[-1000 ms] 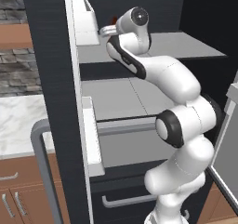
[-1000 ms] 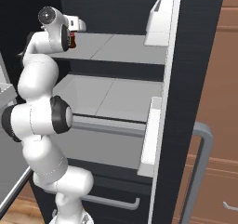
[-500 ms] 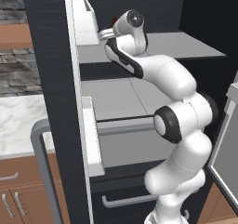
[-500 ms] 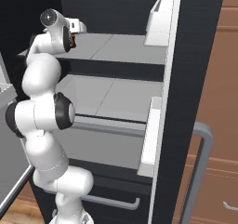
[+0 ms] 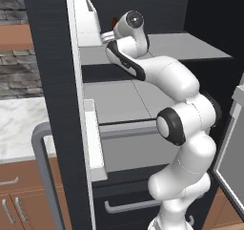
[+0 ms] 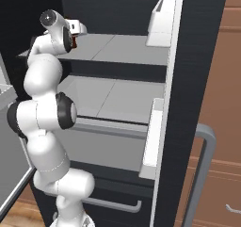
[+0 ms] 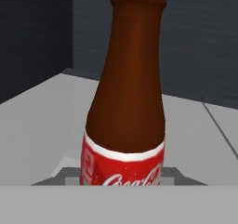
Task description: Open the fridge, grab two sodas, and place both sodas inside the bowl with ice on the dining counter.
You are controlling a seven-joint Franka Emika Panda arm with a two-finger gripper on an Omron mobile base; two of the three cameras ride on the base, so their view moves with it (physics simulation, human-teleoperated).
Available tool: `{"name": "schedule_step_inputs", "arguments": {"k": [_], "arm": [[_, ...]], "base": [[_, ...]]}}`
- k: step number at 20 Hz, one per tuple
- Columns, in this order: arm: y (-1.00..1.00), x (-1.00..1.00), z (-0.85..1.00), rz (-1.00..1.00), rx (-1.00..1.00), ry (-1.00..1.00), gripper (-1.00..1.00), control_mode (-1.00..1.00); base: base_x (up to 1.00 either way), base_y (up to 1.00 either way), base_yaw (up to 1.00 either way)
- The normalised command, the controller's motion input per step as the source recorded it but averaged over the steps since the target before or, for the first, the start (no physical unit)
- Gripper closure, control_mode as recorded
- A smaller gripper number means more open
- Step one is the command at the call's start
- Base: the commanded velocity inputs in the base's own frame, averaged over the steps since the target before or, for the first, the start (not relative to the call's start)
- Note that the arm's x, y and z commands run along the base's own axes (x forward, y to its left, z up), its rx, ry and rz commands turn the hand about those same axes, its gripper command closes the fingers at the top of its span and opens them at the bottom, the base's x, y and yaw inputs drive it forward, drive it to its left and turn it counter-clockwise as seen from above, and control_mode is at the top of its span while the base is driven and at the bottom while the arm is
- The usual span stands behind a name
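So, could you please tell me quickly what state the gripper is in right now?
Gripper: up at the top fridge shelf, right at a soda bottle; open or closed cannot be told.

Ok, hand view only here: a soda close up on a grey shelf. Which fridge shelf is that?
Observer: The upper shelf of the two in sight; the arm reaches up to it.
Operator: Is the fridge wide open?
Observer: Yes; a door stands swung out, with white bins on its inner side.
Operator: Is the soda gripped?
Observer: Cannot tell; from the right base view just the soda label's red peeks beside the wrist.
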Motion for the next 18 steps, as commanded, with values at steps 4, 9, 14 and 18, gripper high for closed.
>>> {"name": "schedule_step_inputs", "arguments": {"k": [4,9,14,18], "arm": [[0.00,0.00,-0.01,0.00,0.00,0.00,1.00,-1.00],[-0.01,-0.05,-0.01,0.00,0.00,0.00,1.00,-1.00],[-0.13,-0.19,0.00,0.00,0.01,0.00,1.00,-1.00],[-0.25,-0.43,0.14,0.00,0.02,0.00,1.00,-1.00]], "base": [[0.00,0.00,0.00],[0.00,0.00,0.00],[0.00,0.00,0.00],[0.00,0.00,0.00]]}}
